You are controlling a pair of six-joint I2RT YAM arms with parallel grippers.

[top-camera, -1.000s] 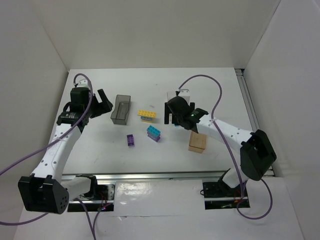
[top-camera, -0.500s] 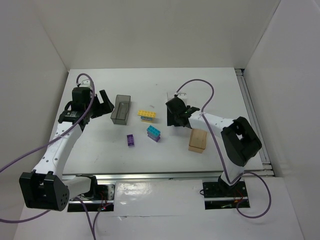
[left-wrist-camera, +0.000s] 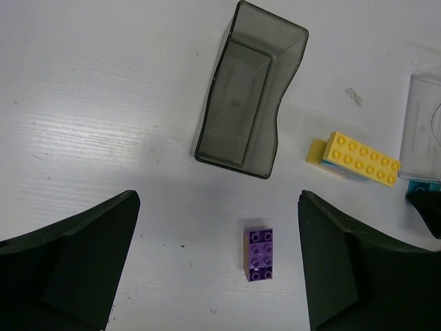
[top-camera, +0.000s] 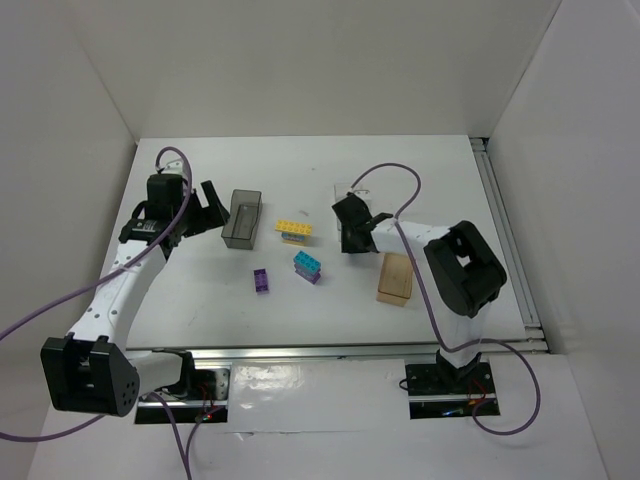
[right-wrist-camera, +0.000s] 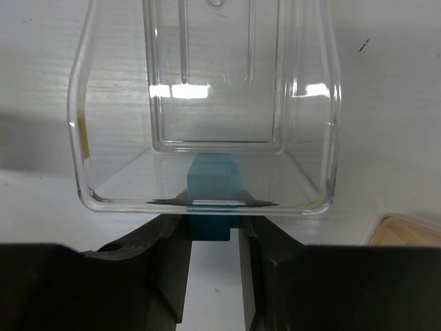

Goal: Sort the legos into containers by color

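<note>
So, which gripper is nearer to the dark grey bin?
Left. The left gripper is open, just left of the dark grey bin in the top view. The right gripper is farther away, at the clear bin, shut on a cyan brick.

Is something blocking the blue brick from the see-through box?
Only the near wall of the clear bin, right in front of the cyan brick that the right tool grips. Whether the brick clears the rim is unclear.

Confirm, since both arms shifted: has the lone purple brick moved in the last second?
No. The purple brick keeps its place, same gap from the grey bin.
</note>
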